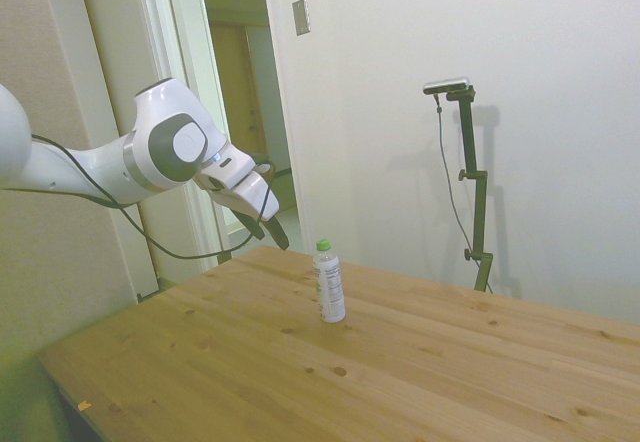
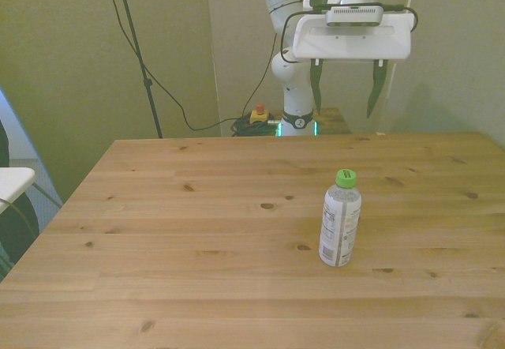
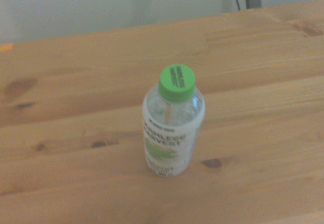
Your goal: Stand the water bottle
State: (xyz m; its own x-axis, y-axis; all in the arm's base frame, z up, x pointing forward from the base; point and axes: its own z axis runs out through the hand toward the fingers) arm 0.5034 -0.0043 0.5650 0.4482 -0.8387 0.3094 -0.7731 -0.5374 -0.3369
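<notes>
The water bottle (image 2: 340, 219) stands upright on the wooden desk (image 2: 197, 230), base flat on the boards and green screw cap (image 2: 345, 178) at the top, somewhat toward the front view's right of the desk's middle. Nothing props it; it balances on its own bottom, and in the wrist view the bottle (image 3: 172, 122) is seen from above and at a slant, cap uppermost and white label facing the camera, with bare boards all round. Judging by this, the task's goal looks met: the bottle is on end and needs no support.

The pincer (image 2: 345, 87) hangs well apart from the bottle, high above the desk's far edge, its two dark fingers (image 2: 316, 87) pointing downward and spread wide with nothing between them. In the side view the pincer (image 1: 262, 229) sits off past the desk's edge, short of the bottle (image 1: 329, 282) and higher than its cap. That open, empty, stand-off pose fits an arm that has no reason to touch the bottle: any contact could tip a slim, light container with a narrow base. The clear gap around the bottle also lets one check that it stands free.
</notes>
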